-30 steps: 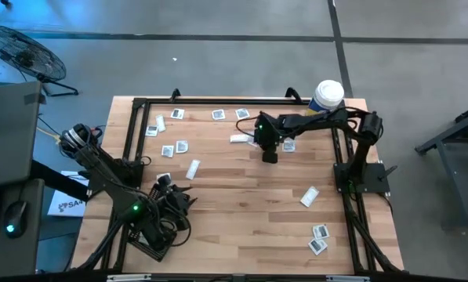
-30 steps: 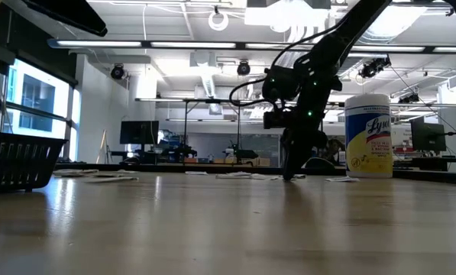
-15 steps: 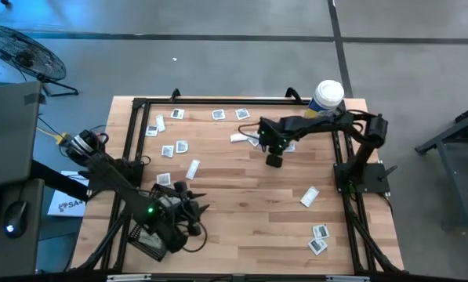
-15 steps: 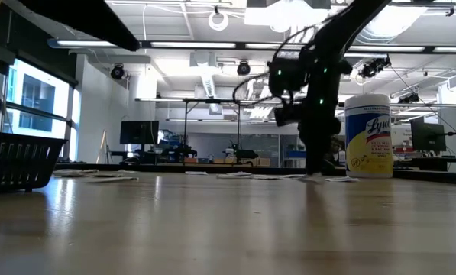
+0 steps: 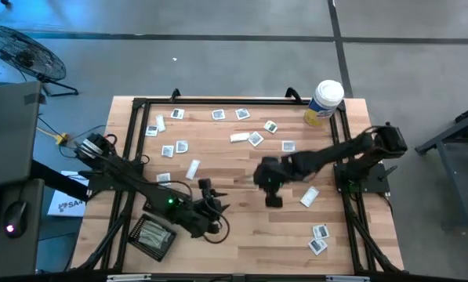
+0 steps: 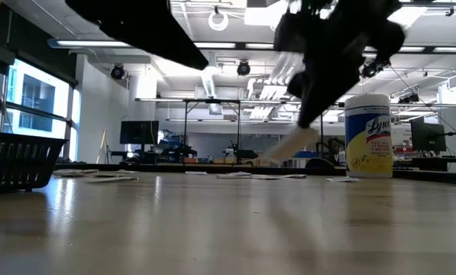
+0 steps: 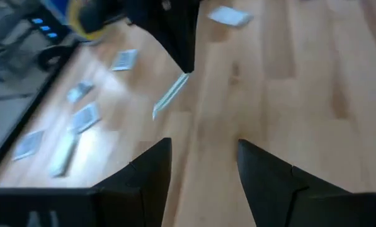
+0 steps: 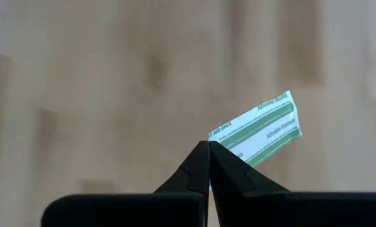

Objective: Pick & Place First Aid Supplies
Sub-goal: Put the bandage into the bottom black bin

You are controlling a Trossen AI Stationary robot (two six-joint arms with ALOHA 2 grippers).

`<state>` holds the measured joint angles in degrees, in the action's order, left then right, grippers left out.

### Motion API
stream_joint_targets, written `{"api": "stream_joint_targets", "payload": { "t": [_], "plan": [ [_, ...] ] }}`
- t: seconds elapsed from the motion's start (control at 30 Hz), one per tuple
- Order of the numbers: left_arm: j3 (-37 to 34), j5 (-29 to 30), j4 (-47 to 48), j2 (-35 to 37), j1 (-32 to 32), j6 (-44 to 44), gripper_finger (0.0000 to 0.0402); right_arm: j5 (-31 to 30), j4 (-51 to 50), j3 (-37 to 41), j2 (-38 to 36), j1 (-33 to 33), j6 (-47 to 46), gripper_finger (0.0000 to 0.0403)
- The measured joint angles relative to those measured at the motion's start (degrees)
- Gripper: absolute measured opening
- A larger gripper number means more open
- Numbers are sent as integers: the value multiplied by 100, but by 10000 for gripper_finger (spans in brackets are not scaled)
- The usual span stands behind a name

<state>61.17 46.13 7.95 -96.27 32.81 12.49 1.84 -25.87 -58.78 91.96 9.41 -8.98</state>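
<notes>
Clearly the right gripper (image 8: 208,165) is carrying a green-striped bandage wrapper (image 8: 260,128), its fingers (image 8: 188,173) pinched together on one end so the strip is sticking out past the tips, clear of the bench (image 5: 241,227). Meanwhile the left gripper (image 7: 200,167) is hanging with fingers spread and empty, the strip just ahead; the mesh tray (image 5: 153,236) is sitting behind them, its contents too small to read

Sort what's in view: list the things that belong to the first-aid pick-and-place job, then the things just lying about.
Belongs to the job:
- green-striped strip wrapper, pinched in the shut right gripper
- flat packets scattered on the table
- black mesh tray
- left gripper, open over the table

Just lying about:
- white canister with yellow label
- laptop
- fan
</notes>
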Motion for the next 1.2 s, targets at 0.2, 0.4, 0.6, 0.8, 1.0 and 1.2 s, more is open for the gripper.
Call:
{"api": "stream_joint_targets", "payload": {
  "t": [0.2, 0.4, 0.6, 0.8, 1.0, 1.2],
  "plan": [
    [2, -241, -1122, -539, -117, -781, 175, 7, 1208, -5, -6, 858, -132, 1],
    [4, -995, -1760, -779, -253, -1443, 175, 17, 1996, -5, -6, 1284, -107, 0],
    [2, -1409, -2056, -869, -344, -1572, 172, 20, 2375, -5, -8, 1353, -7, 0],
    [4, -1533, -2206, -867, -314, -1580, 100, 9, 2322, -5, -8, 1338, 2, 0],
    [4, -1663, -2204, -867, -323, -1568, 7, 9, 2260, -5, -8, 1336, 3, 0],
    [4, -1670, -2090, -775, -318, -1639, 3, -124, 2322, -5, -8, 1345, 197, 11]
  ]
}}
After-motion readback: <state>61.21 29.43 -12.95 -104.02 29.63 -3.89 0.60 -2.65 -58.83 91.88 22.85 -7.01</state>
